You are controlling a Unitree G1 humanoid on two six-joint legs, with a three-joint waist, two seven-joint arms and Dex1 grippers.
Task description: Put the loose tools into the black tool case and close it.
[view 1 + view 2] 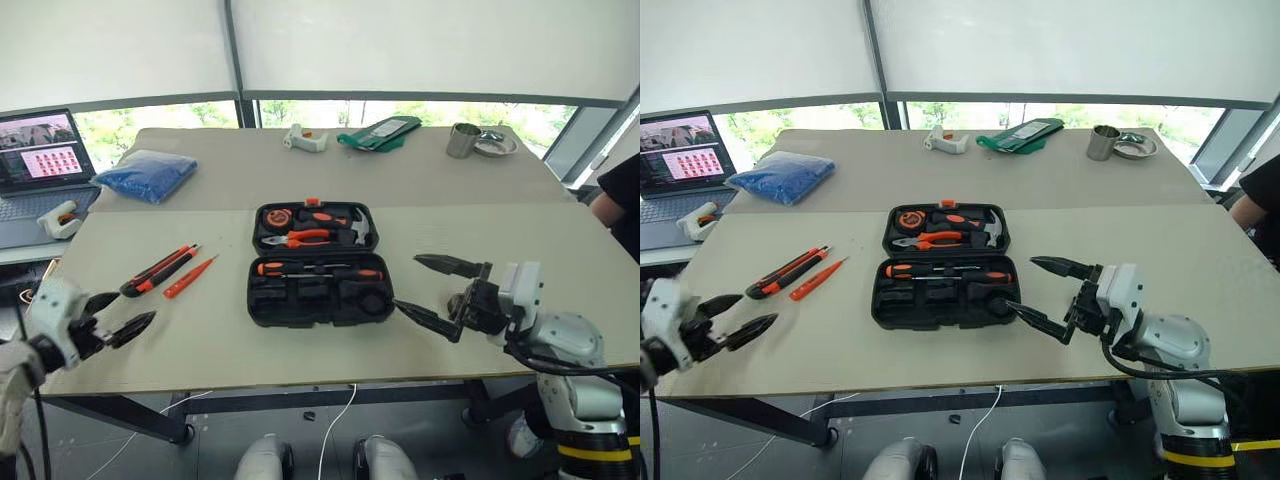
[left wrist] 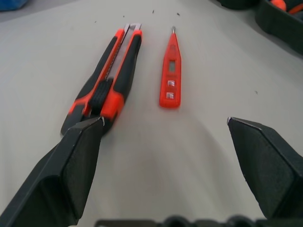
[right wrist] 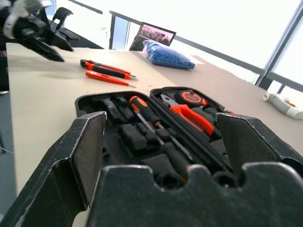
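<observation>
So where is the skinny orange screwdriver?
The slim orange tester screwdriver lies on the table, left of the open black tool case, right beside the utility knife.

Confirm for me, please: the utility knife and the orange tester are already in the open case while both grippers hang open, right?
Not quite: the utility knife and tester lie on the table, left of the open case, per the left eye view. Both grippers are open.

1. The case (image 1: pixel 318 264) lay open at the table's (image 1: pixel 520 240) centre, blocking the middle.
2. At 9 o'clock from it, the knife (image 1: pixel 158 271) and tester (image 1: pixel 189 276) lay side by side, apart, bare table around them.
3. The left gripper (image 1: pixel 118 322) stood open at 8 o'clock, unobstructed toward them.
4. The right gripper (image 1: pixel 432 291) hung open at 4 o'clock, just beside the case.
5. At 3 o'clock the table lay bare.
</observation>
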